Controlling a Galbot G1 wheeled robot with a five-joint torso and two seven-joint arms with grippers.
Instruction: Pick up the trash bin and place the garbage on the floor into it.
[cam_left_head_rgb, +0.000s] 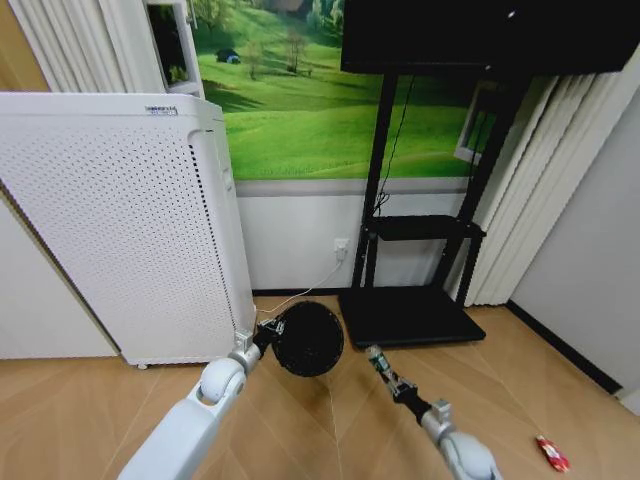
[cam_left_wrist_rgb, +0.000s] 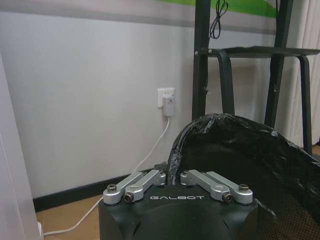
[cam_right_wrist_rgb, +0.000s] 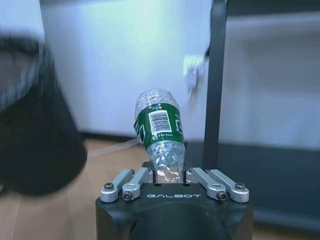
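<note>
At the far left, a tall white perforated appliance (cam_left_head_rgb: 130, 230) stood on the wooden floor (cam_left_head_rgb: 330, 420) against the wall. Just beside its lower corner, the trash bin (cam_left_head_rgb: 308, 339) was held lifted off the floor by the left gripper (cam_left_head_rgb: 266, 333), whose jaws were clamped on the rim and its black liner (cam_left_wrist_rgb: 235, 150). A white cable (cam_left_wrist_rgb: 145, 160) was seen running from a wall socket (cam_left_wrist_rgb: 166, 100) down to the floor behind the bin. Right of the bin, and near it but apart, the right gripper (cam_left_head_rgb: 384, 371) was closed on a small clear bottle (cam_right_wrist_rgb: 159, 131) with a green label, gripped at its neck end and pointing up and away from the wrist. Behind both grippers, a black stand (cam_left_head_rgb: 410, 310) with a flat base and a shelf stood against the wall, under a dark screen (cam_left_head_rgb: 480, 35). At the far right, one red-and-white wrapper (cam_left_head_rgb: 551, 453) lay on the floor, well apart from the bin.
</note>
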